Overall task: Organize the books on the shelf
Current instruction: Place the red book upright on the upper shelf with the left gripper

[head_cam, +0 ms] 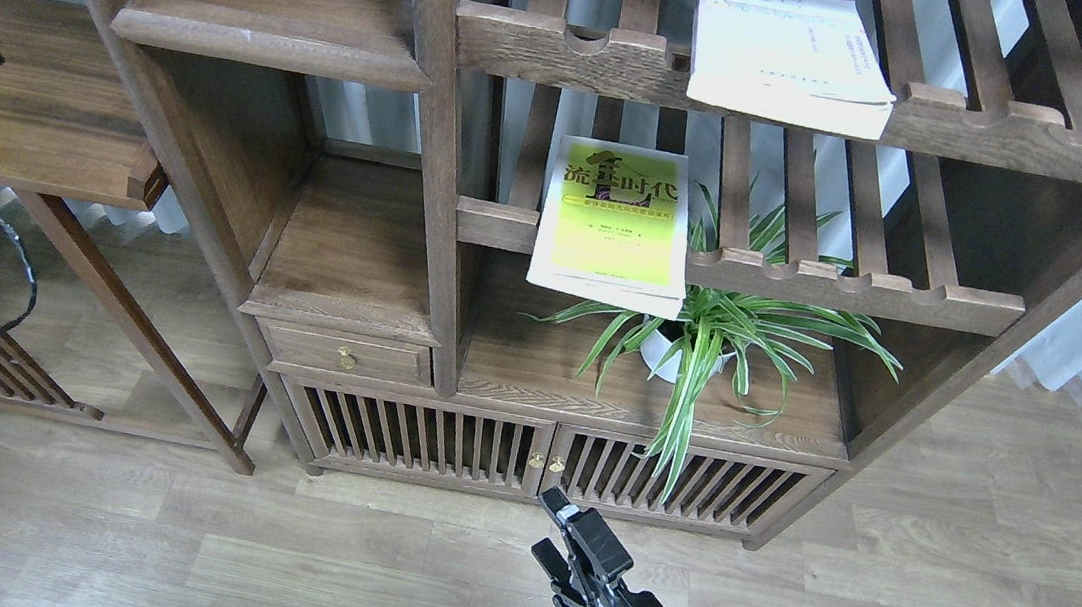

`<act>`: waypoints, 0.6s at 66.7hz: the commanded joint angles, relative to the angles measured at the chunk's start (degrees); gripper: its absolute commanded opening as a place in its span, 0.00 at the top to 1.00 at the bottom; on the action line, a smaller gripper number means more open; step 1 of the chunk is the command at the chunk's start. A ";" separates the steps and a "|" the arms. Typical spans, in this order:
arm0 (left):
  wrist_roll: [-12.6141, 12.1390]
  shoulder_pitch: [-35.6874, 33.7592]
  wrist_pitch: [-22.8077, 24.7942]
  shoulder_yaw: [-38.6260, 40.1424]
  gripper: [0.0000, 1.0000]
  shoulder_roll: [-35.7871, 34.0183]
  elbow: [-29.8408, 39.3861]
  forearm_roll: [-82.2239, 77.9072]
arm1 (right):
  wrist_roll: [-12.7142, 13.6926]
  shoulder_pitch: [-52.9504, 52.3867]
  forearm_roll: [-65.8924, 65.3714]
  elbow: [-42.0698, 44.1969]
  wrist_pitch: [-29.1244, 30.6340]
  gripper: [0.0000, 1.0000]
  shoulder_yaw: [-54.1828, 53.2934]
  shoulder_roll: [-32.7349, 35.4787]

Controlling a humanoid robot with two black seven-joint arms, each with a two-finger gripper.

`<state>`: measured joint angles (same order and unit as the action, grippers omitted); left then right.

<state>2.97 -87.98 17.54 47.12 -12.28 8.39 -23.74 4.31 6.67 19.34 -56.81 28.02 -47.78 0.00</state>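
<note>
Head view: yellow-green book on slatted rack, well above right hand.

Words we can read on the books

We see big black Chinese words on the cover of the yellow-green book, which lies flat on a slatted rack. We read them as 流金时代, but the second sign is partly a little drawing, so we are not sure of it. Under them is a green strip with tiny letters, too small for us to read. The white-lavender book on the higher slatted rack has rows of tiny print too, and we cannot read them.
</note>
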 commanded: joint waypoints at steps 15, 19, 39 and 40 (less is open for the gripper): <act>5.55 1.76 1.18 -0.54 0.92 3.67 -2.59 0.27 | -0.01 0.09 0.09 -0.85 -0.02 0.00 -0.12 0.00; 7.31 2.38 1.36 -0.72 0.91 4.28 -3.20 0.27 | -0.01 0.27 0.09 -1.20 -0.02 0.00 -0.12 0.00; 8.10 3.26 2.50 -4.32 0.91 5.16 -6.19 0.27 | -0.01 0.27 0.97 -1.99 -0.02 0.00 -0.21 0.00; 8.19 3.26 2.50 -4.50 0.91 5.16 -6.37 0.27 | -0.09 0.27 0.97 -1.99 -0.02 0.00 -0.29 0.00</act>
<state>11.18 -84.76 19.97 44.33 -7.22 3.40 -23.46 4.23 7.01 20.08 -58.27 27.99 -47.96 0.00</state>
